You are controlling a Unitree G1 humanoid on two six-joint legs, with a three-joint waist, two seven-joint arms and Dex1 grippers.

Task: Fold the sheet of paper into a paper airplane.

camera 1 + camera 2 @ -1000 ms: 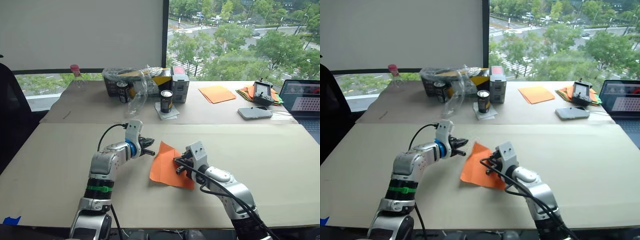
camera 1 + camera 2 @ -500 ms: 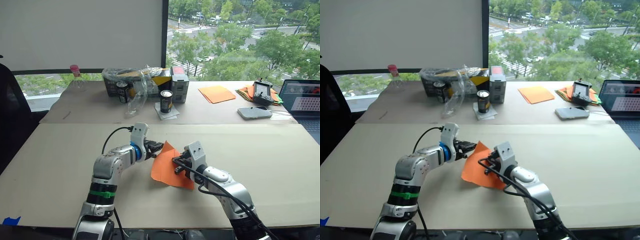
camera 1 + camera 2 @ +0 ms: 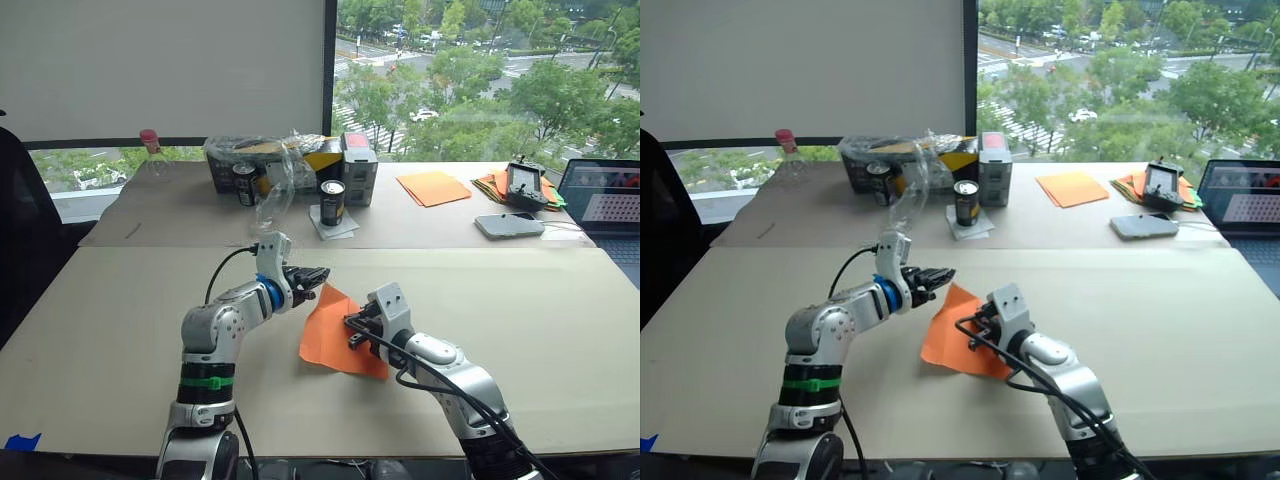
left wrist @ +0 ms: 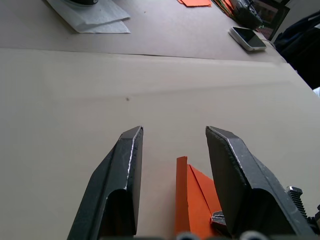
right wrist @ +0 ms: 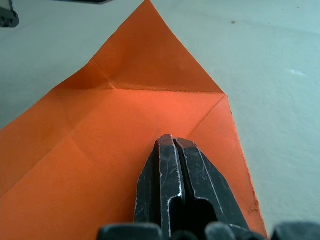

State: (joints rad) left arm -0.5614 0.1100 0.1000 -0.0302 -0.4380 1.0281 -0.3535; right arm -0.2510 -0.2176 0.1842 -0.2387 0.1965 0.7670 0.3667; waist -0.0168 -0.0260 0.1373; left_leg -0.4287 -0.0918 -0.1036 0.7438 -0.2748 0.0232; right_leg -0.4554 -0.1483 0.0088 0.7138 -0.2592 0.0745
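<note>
Right gripper: fingers pressed together, pinning the sheet of paper flat to the table rather than clasping it; in the right wrist view the closed fingers rest on the paper's face just short of its pointed end. Left gripper: fingers parted with nothing between them, held above the table at about 10 o'clock from the paper's tip; the left wrist view shows the orange point lying in the gap between the two fingers but below them, not touched.

The sheet of paper lies near the middle of the near table, already folded to a point that aims toward 12 o'clock, with a crease running across under the triangular flap. The task appears to be at an early fold, far from a finished wedge.

Handling, judged from appearance: the paper is very light, thin and limp, so it will likely slide on the smooth table unless one gripper holds it down. It creases readily and could tear or crumple if pinched hard at the tip. A free edge beside the point, at roughly 10 to 11 o'clock on the sheet, looks the best place to take hold, lifting only slightly while the right gripper anchors the middle.

Background: cans, paler orange sheets and a laptop sit well apart at 12 to 2 o'clock.
</note>
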